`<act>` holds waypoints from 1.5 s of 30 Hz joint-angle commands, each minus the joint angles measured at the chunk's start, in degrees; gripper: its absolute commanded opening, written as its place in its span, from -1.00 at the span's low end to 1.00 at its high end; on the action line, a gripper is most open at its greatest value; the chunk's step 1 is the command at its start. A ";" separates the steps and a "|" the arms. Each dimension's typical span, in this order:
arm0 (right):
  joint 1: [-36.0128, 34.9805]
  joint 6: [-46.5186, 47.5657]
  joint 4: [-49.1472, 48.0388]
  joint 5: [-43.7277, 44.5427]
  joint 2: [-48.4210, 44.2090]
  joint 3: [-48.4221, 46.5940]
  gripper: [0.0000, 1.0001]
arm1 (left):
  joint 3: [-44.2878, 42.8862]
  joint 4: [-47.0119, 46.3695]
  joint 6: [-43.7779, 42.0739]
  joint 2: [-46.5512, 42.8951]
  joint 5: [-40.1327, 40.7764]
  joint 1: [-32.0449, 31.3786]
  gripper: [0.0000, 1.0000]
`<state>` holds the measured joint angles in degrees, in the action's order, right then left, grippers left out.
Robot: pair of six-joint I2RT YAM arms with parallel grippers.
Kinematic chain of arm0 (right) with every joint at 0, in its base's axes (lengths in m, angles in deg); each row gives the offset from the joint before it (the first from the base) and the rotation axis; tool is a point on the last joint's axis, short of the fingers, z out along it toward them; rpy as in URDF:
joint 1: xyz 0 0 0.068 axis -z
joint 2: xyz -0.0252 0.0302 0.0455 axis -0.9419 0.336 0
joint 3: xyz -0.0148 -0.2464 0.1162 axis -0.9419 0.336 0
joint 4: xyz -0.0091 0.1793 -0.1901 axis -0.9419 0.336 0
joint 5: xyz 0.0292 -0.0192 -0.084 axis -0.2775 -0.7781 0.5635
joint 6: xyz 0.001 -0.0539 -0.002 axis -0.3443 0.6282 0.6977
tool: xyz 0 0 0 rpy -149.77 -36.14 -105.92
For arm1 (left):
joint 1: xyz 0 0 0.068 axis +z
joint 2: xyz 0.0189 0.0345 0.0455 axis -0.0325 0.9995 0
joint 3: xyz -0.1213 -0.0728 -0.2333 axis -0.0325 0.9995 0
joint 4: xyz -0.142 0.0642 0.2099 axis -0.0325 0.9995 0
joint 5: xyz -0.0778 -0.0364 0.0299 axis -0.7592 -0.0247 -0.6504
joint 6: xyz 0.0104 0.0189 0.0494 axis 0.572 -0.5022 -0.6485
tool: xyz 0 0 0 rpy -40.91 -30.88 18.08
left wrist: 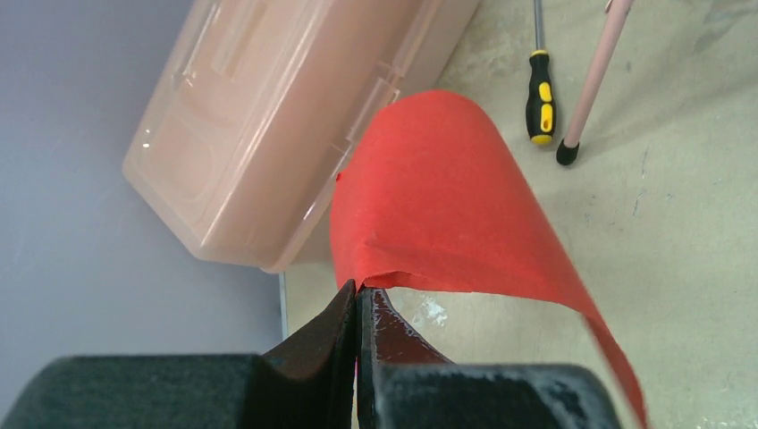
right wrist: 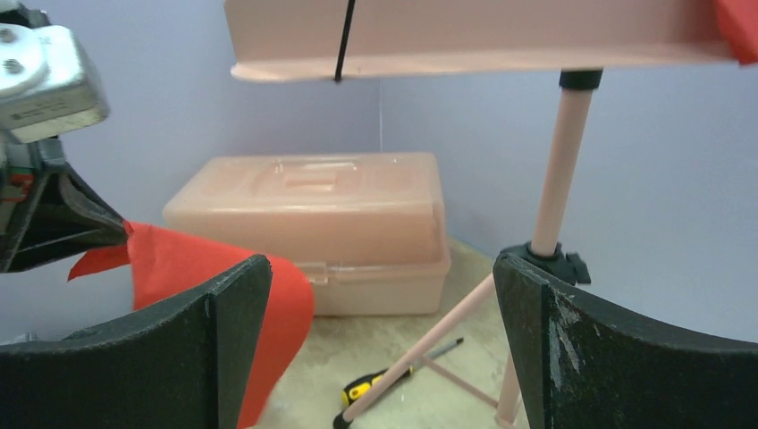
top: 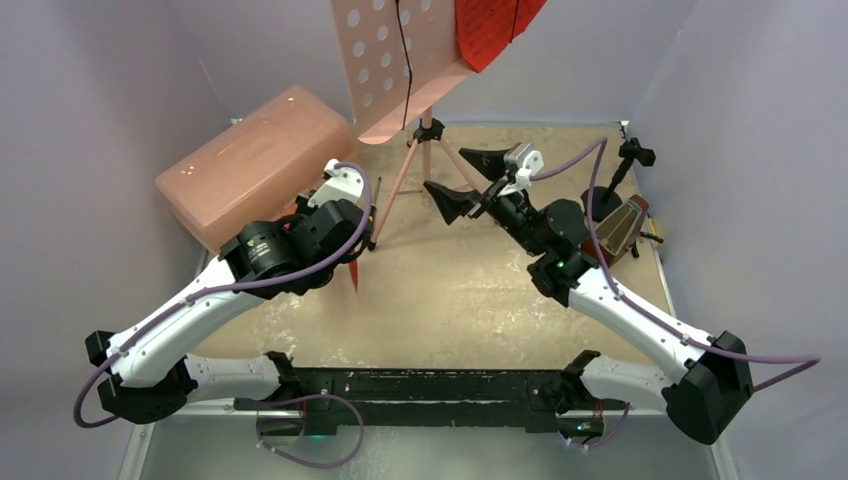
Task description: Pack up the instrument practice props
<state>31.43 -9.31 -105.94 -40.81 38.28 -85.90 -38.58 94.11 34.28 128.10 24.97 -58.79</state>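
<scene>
Left jaws, bottom centre of the wrist view, are clamped on the edge of a red page [left wrist: 438, 206], which curls above the worktop [top: 450, 290]. Right jaws gape empty, mid-frame by the stand [top: 395, 90]. The thin page may slip or tear. The box [top: 255, 165], upper left, is lidded; a screwdriver [left wrist: 539, 94] lies near.

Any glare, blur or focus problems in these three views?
Top external: evenly lit and sharp, a small highlight on the pink box; the music stand desk is cropped by the top edge. Left wrist: left gripper dark and soft up close, red sheet sharp. Right wrist: right gripper soft in the foreground, box behind in focus.
</scene>
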 commanded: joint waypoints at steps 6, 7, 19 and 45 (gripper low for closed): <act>0.18 2.19 -1.30 -0.34 -5.91 6.49 0.95 | 8.93 -13.21 -4.84 -1.79 -13.54 7.77 -1.00; 0.18 1.96 -1.70 -0.74 -6.24 7.61 0.95 | 9.02 -13.30 -4.80 -1.29 -14.09 7.74 -1.00; -0.52 -5.39 -3.11 -3.03 -6.83 22.45 0.95 | 10.19 -13.40 -4.13 1.70 -20.82 7.84 -1.00; -0.71 -5.93 -7.45 -1.72 -7.02 28.27 0.96 | 11.84 -17.32 -8.62 18.30 -28.79 29.31 -1.00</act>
<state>30.99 -13.68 -107.88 -39.57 28.73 -58.05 -26.91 79.83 26.92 145.44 -1.74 -30.42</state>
